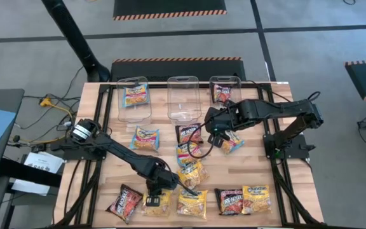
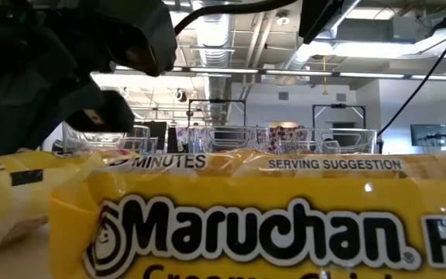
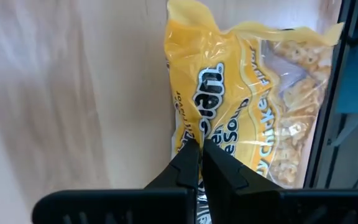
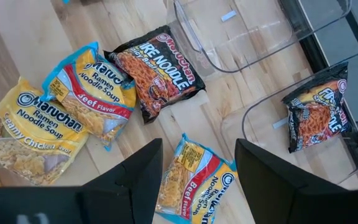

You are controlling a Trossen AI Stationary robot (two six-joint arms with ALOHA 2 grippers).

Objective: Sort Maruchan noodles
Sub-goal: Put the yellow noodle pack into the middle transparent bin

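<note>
left pincer (image 3: 199, 163) is pressed together on the edge of a yellow packet (image 3: 241, 99) at the bench's (image 1: 100, 137) near edge, presumably to lift it for sorting. right pincer (image 4: 197, 163), spread, hovers over a blue packet (image 4: 194, 180) near the bins (image 1: 183, 98).

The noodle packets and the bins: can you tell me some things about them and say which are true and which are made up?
1. The left end effector is shut on a yellow packet. True.
2. The middle bin holds three packets. False: no packet shows in it.
3. A black-red packet lies in the right bin. True.
4. The right end effector is shut on a packet. False: it is open above a blue beef packet.
</note>
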